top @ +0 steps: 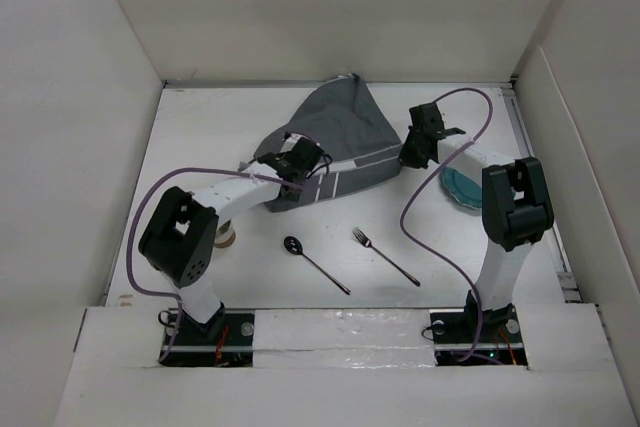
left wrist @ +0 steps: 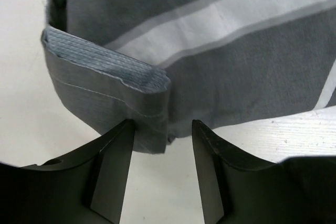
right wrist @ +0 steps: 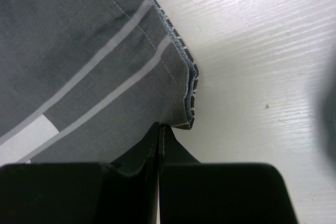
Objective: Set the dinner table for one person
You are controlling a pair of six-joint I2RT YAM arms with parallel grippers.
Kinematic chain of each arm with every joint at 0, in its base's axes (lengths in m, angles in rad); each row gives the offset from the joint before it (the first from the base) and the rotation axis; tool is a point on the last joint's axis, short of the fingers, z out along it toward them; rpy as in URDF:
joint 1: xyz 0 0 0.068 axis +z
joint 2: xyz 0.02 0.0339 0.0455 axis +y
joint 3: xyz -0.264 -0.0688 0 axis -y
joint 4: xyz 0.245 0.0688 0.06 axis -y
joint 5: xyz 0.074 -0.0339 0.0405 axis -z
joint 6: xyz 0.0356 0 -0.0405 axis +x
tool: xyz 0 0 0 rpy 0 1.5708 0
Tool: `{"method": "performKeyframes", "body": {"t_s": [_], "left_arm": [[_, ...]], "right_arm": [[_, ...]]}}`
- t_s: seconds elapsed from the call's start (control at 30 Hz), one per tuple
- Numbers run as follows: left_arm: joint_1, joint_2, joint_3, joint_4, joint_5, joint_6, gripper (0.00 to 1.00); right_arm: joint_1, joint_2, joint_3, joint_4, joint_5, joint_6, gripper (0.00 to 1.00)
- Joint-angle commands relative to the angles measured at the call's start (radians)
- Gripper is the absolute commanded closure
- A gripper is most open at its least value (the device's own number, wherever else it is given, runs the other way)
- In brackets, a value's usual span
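The dinner table (top: 200, 137) is the large white surface. A dark grey striped placemat (top: 340, 137) lies crumpled and partly folded at its middle back. My right gripper (top: 416, 150) is shut on the placemat's right corner; in the right wrist view the jaws (right wrist: 159, 129) pinch the hem of the cloth (right wrist: 94, 51). My left gripper (top: 300, 162) is open at the placemat's near left corner. In the left wrist view a folded corner (left wrist: 136, 108) lies between the open fingertips (left wrist: 163, 135), not pinched.
A teal plate (top: 462, 189) lies at the right, partly behind my right arm. A black spoon (top: 312, 260) and a black fork (top: 385, 255) lie in front of the placemat. A small round object (top: 227, 238) sits by my left arm. White walls enclose the table.
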Motion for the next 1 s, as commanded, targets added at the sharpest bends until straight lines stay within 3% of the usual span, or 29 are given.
{"method": "performKeyframes", "body": {"t_s": [0.0, 0.27, 0.47, 0.97], "left_arm": [[-0.053, 0.031, 0.016, -0.020, -0.140, 0.001, 0.56], [-0.053, 0.051, 0.018, -0.016, -0.273, 0.013, 0.69], [-0.053, 0.081, 0.010, -0.022, -0.289, 0.002, 0.55], [-0.062, 0.089, 0.013, 0.046, -0.201, 0.007, 0.64]], "right_arm": [[-0.008, -0.048, 0.011, 0.064, -0.039, -0.012, 1.00], [-0.008, -0.059, -0.009, 0.090, -0.068, -0.024, 1.00], [-0.017, -0.076, -0.026, 0.099, -0.085, -0.035, 1.00], [-0.026, -0.079, -0.033, 0.111, -0.109, -0.048, 1.00]]}}
